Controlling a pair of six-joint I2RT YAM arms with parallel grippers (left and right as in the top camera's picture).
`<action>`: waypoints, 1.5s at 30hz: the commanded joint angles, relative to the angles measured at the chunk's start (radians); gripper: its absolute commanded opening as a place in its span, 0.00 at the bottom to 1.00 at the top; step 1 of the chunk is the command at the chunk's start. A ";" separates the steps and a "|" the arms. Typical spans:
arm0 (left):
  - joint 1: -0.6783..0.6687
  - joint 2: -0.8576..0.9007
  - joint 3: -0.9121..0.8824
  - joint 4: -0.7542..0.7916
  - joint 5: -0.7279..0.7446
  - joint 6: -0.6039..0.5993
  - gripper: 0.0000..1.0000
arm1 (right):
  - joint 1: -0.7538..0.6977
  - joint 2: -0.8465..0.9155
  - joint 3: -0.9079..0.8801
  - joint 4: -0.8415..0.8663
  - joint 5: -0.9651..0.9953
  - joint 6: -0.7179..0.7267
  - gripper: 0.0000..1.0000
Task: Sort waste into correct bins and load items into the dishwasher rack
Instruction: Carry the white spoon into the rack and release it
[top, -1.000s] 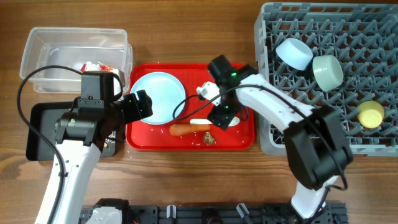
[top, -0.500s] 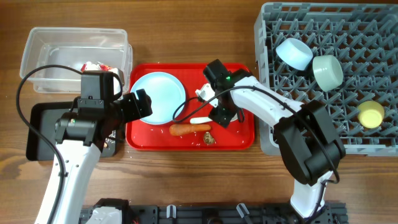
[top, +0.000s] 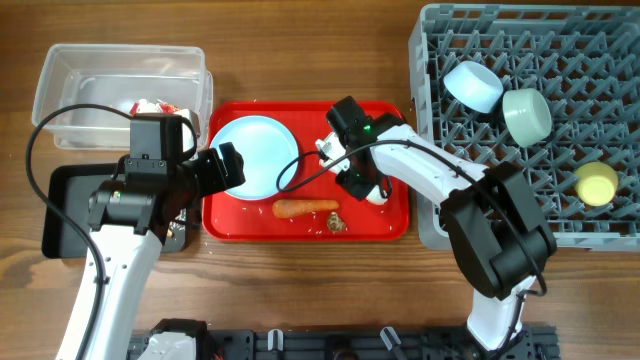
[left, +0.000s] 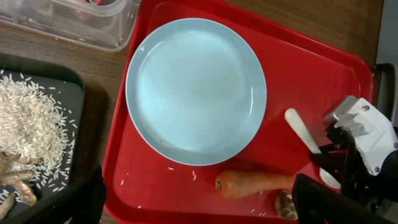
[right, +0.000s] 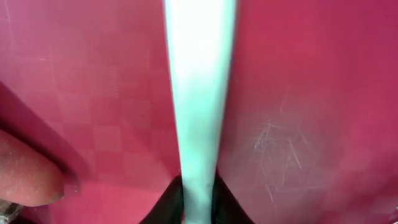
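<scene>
My right gripper (top: 358, 183) is down on the red tray (top: 395, 228), shut on the handle of the white plastic spoon (right: 199, 93). The spoon's bowl (top: 377, 195) shows just right of the fingers. An orange carrot (top: 305, 209) and a brown scrap (top: 335, 224) lie at the tray's front. The light-blue plate (top: 255, 155) sits on the tray's left half. My left gripper (top: 215, 170) hovers open over the tray's left edge, with the carrot (left: 255, 185) and plate (left: 196, 90) ahead of it and nothing between its fingers.
The grey rack (top: 530, 215) at right holds a pale bowl (top: 473, 85), a mint bowl (top: 527, 113) and a yellow cup (top: 597, 183). A clear tub (top: 120, 70) with a red-and-white wrapper (top: 150, 107) stands back left. In front of it, a black tray (left: 74, 81) holds rice.
My right gripper has closed on the spoon's handle after shifting slightly left. The handle no longer lies alongside the carrot. The left arm has not moved.
</scene>
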 joint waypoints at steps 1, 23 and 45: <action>0.005 -0.003 -0.002 -0.002 -0.016 -0.010 0.97 | 0.000 0.026 -0.035 0.001 0.023 0.037 0.04; 0.005 -0.002 -0.002 -0.008 -0.016 -0.010 0.98 | -0.223 -0.515 -0.006 -0.010 0.019 0.237 0.04; 0.005 -0.002 -0.002 -0.010 -0.016 -0.010 0.98 | -0.412 -0.415 -0.163 -0.066 0.019 0.289 0.05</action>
